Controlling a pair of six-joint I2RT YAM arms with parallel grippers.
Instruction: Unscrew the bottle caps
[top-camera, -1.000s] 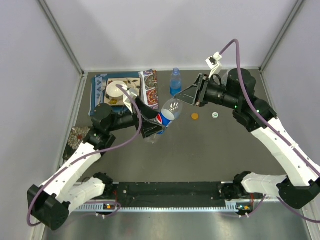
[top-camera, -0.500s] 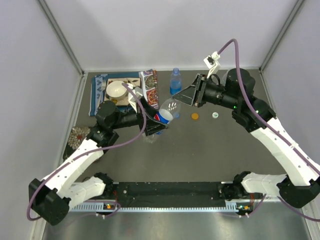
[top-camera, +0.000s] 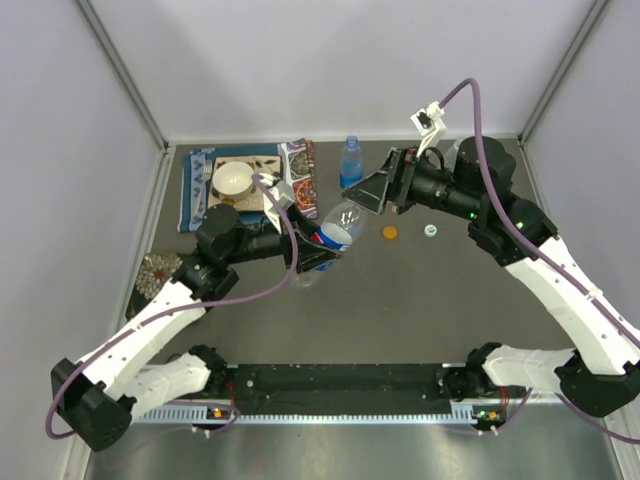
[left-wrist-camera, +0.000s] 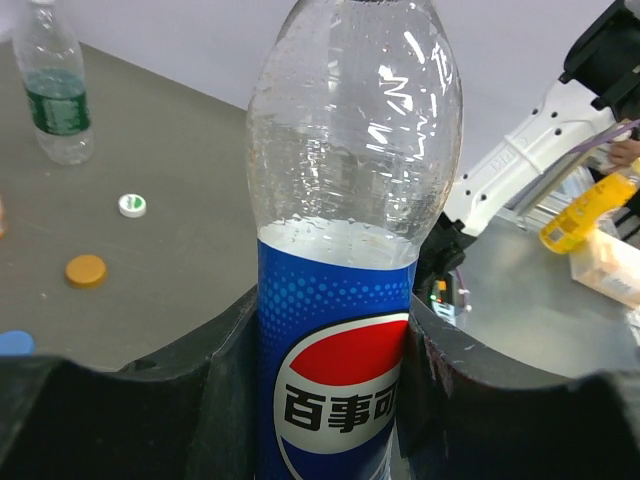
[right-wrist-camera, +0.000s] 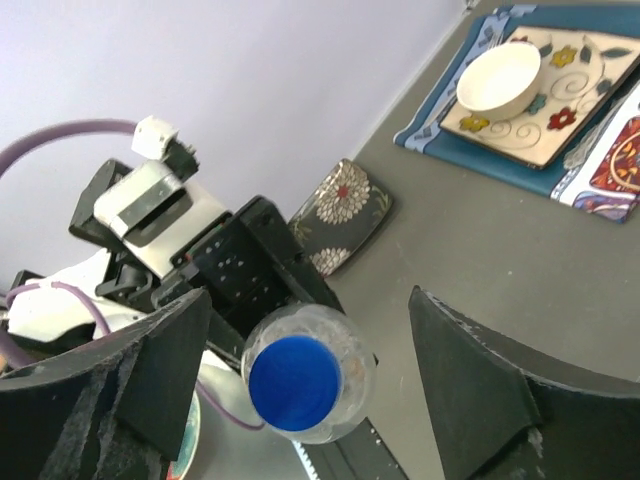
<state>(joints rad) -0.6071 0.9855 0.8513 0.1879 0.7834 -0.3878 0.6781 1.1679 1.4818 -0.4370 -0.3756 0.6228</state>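
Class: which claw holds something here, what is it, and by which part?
The left claw grips the blue-labelled bottle at its label; the right claw holds nothing.

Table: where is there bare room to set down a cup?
Bare: the wide middle strip between the orange cap, the white cap and the front rail. Crowded: back left, with the placemat, the patterned dish and the Pepsi bottle.

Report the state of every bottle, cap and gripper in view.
Pepsi bottle: gripped, cap on.
blue cap: on Pepsi bottle.
left gripper: shut on Pepsi bottle.
right gripper: open, clear of blue cap.
orange cap: off, lying loose.
white cap: off, lying loose.
green-label bottle: upright, top unseen.
blue-label bottle: upright.
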